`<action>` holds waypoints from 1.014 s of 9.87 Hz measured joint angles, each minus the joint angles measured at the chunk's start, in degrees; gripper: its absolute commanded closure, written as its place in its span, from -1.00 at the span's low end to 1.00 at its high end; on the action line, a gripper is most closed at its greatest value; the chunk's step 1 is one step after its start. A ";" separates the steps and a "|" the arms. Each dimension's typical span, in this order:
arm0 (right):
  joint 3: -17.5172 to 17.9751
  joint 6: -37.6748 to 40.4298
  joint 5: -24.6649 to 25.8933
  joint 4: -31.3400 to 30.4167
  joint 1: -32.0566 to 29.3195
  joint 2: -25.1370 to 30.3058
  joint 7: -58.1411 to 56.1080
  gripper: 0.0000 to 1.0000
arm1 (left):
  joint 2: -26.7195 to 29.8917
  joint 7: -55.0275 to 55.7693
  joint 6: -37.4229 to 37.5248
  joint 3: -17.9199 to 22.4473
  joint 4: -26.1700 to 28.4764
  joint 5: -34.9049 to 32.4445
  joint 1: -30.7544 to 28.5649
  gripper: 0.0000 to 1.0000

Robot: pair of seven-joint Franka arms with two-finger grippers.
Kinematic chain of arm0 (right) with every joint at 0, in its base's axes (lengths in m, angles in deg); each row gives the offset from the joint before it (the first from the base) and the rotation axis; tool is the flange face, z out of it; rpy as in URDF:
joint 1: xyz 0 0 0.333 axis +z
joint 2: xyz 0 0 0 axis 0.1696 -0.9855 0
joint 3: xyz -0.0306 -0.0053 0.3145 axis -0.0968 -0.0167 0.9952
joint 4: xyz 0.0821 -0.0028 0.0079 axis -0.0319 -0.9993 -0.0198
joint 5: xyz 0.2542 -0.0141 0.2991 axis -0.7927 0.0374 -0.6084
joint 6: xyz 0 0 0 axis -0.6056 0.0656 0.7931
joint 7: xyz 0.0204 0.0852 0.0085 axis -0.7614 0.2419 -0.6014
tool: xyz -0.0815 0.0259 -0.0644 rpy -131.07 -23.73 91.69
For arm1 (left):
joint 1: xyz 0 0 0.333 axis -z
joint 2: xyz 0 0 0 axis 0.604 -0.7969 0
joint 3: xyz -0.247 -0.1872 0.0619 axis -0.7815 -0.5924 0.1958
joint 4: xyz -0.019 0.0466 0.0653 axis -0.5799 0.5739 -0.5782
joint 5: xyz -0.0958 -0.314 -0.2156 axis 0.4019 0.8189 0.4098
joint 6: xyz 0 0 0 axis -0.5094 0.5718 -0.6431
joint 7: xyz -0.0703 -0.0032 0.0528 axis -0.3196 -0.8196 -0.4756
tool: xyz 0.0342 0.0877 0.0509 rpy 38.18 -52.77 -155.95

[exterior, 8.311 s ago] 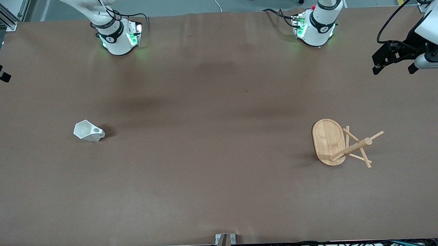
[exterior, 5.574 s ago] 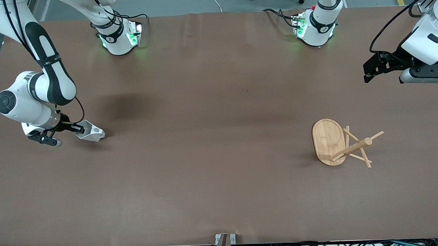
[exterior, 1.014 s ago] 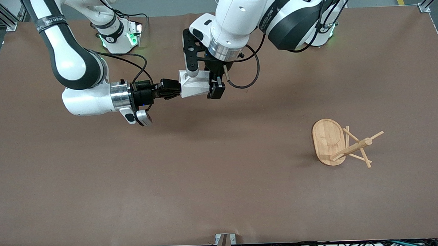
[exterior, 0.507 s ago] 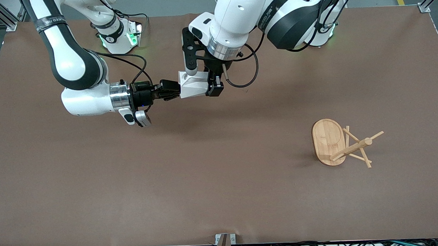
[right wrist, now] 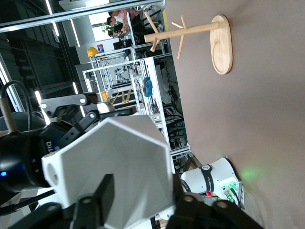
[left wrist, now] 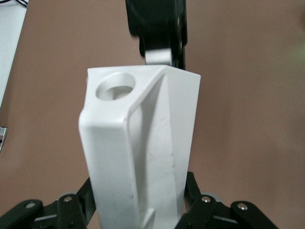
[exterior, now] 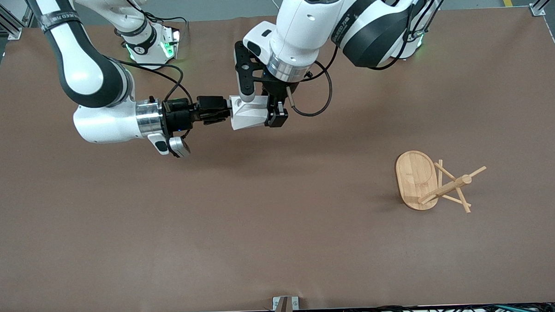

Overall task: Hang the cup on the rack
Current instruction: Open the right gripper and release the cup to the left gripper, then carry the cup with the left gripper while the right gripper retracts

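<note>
The white faceted cup hangs in the air over the middle of the table, between both grippers. My right gripper is opening at its wide rim end. My left gripper is shut on its tapered body from above. In the left wrist view the cup fills the gap of the left gripper, handle hole up, with the right gripper at its rim end. In the right wrist view the cup sits in the right gripper. The bamboo rack lies tipped on its side toward the left arm's end; it also shows in the right wrist view.
The brown table carries only the rack. The arm bases stand along its back edge. A small metal bracket sits at the edge nearest the front camera.
The right gripper took the cup from the table and carried it to the middle. The left gripper came in and closed on its body. In the last half second both shifted slightly.
</note>
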 measured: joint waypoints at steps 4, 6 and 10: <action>-7.39 -0.05 20.65 1.80 -2.23 2.72 4.51 -1.00 | -0.27 -0.01 0.01 0.39 0.35 -0.03 -0.79 0.95; -11.19 0.45 39.97 4.66 -2.57 4.15 12.08 -1.00 | -0.39 1.83 0.04 0.51 0.43 -0.02 -2.75 0.98; -18.47 -0.16 73.12 6.35 -2.37 6.58 21.36 -1.00 | -0.06 13.94 3.68 0.48 0.09 0.65 -8.31 0.98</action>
